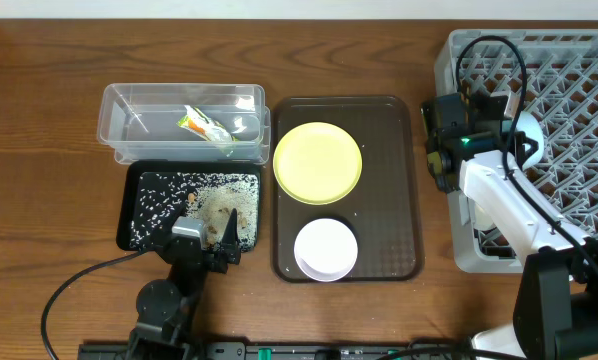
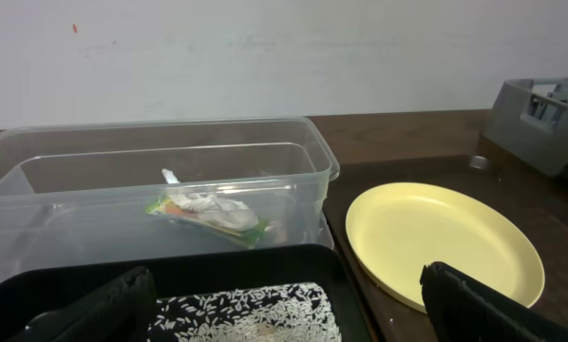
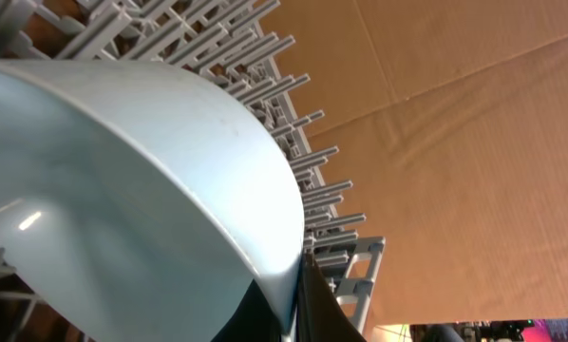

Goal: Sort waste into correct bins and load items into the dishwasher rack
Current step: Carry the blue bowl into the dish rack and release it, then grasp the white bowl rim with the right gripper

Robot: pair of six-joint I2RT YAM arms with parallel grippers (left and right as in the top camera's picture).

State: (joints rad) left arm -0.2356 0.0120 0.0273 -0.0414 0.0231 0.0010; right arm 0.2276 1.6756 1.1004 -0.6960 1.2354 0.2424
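Note:
The green-and-orange wrapper (image 1: 207,127) lies inside the clear tub (image 1: 119,100); the left wrist view shows both, wrapper (image 2: 208,214) and tub (image 2: 312,157). White rice and brownish scraps (image 1: 214,205) lie in the black tray (image 1: 134,215). My left gripper (image 1: 224,235) is open and empty, low over the tray's near end (image 2: 284,318). The yellow plate (image 1: 318,162) and the white bowl (image 1: 326,248) sit on the brown serving tray. My right gripper (image 1: 514,138) is shut on the rim of the light-blue bowl (image 3: 123,190), held on edge among the pegs of the grey rack (image 1: 579,80). Chopsticks and cup are out of view.
The dark brown serving tray (image 1: 399,180) lies between the black tray and the rack. The rack's far corner shows at the right of the left wrist view (image 2: 540,109). The right arm's white link (image 1: 509,205) reaches over the rack's left wall. A black cable (image 1: 79,290) trails by the left arm's base.

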